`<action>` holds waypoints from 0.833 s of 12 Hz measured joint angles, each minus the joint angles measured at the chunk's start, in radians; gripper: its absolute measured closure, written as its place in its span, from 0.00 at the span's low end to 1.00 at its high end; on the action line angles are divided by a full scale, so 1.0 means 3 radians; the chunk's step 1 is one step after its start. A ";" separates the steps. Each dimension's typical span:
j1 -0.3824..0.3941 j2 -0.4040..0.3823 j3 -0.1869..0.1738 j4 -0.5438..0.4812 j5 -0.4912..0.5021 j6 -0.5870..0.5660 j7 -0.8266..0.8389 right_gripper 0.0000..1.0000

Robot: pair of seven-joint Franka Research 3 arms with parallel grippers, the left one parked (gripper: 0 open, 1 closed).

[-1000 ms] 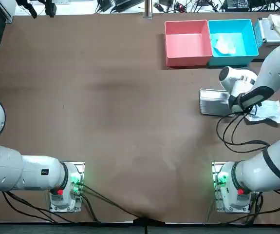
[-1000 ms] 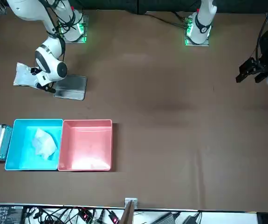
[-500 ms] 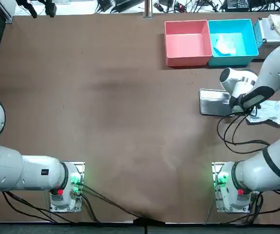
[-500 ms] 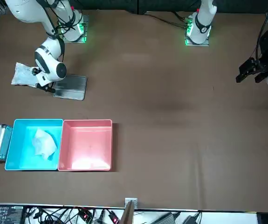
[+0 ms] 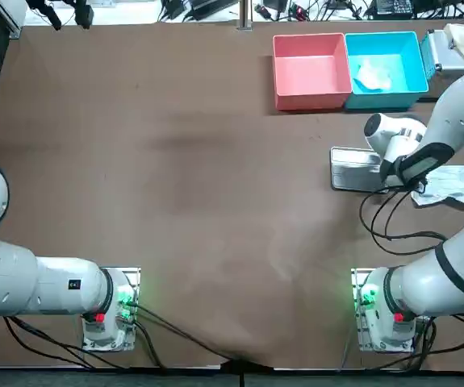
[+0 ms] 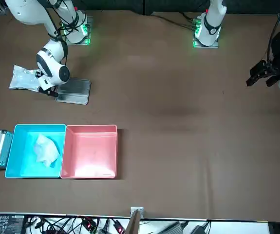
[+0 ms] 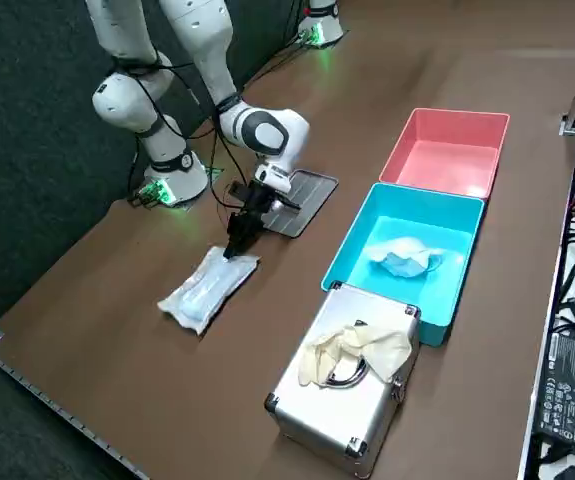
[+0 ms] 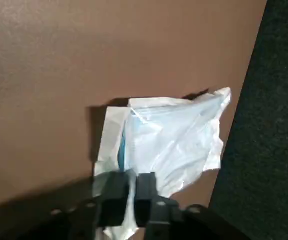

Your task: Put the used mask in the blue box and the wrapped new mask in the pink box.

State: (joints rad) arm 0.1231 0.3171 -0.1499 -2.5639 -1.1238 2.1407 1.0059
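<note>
The wrapped new mask (image 5: 451, 184) (image 6: 22, 78) (image 7: 207, 288) (image 8: 174, 135) lies flat on the brown table near its right edge. My right gripper (image 5: 414, 185) (image 6: 42, 88) (image 7: 239, 242) (image 8: 130, 187) is low over the mask's near end, shut on the edge of the wrapper. The used mask (image 5: 373, 76) (image 6: 46, 148) (image 7: 404, 258) rests crumpled inside the blue box (image 5: 415, 60) (image 6: 10, 151) (image 7: 357, 250). The pink box (image 5: 311, 68) (image 6: 91, 151) (image 7: 447, 150) beside it holds nothing.
A flat metal plate (image 5: 354, 168) (image 6: 74, 91) (image 7: 302, 195) lies next to the gripper on the table. A silver case (image 5: 453, 44) (image 7: 342, 400) with pale gloves on it stands against the blue box. The table's edge runs close past the wrapped mask.
The wrapped mask has slid a little toward the table's right edge, with the gripper staying at its end.
</note>
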 joint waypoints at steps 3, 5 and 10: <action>-0.0001 0.0007 0.0000 0.0000 0.0000 0.0000 0.0000 0.98; -0.0001 0.0007 0.0000 0.0000 0.0000 0.0000 0.0000 0.99; 0.0004 -0.0068 0.0012 0.0040 -0.0017 -0.0126 -0.0011 0.99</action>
State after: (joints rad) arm 0.1243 0.2966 -0.1461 -2.5519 -1.1290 2.1028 1.0024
